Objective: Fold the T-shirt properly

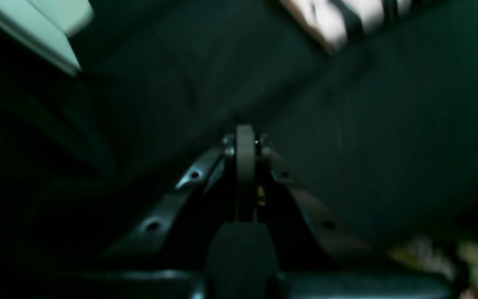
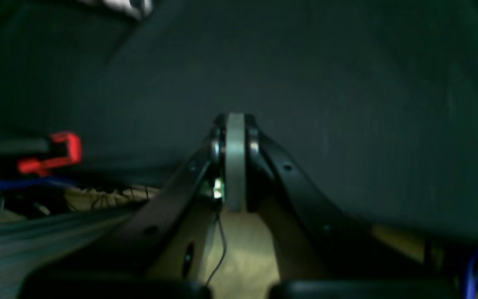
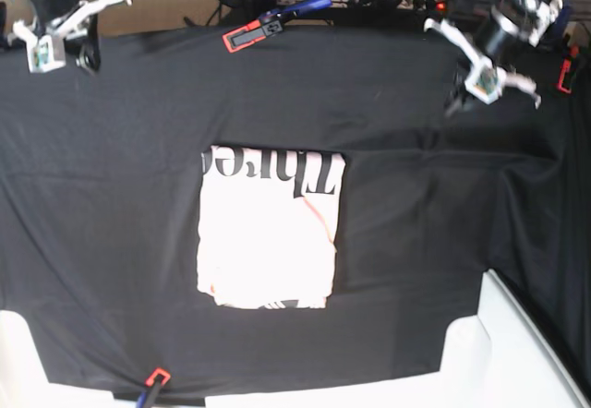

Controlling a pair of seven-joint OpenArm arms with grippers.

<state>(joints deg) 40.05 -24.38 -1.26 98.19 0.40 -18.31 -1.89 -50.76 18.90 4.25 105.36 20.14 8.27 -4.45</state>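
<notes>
The T-shirt [image 3: 268, 228] lies folded into a pale pink rectangle in the middle of the black cloth [image 3: 416, 205], with black lettering along its far edge. My left gripper [image 3: 473, 83] hovers at the far right of the table, well away from the shirt. In its wrist view it [image 1: 245, 141] is shut on nothing, and a blurred edge of the T-shirt [image 1: 347, 18] shows at the top. My right gripper [image 3: 63, 46] sits at the far left corner. Up close it [image 2: 235, 124] is shut and empty over the cloth's edge.
Red clamps pin the cloth at the far edge [image 3: 245, 37], the right edge [image 3: 565, 76] and the near edge [image 3: 155, 378]; one clamp [image 2: 56, 153] shows beside the right gripper. A white surface [image 3: 517, 353] juts in at the near right. Cables lie behind the table.
</notes>
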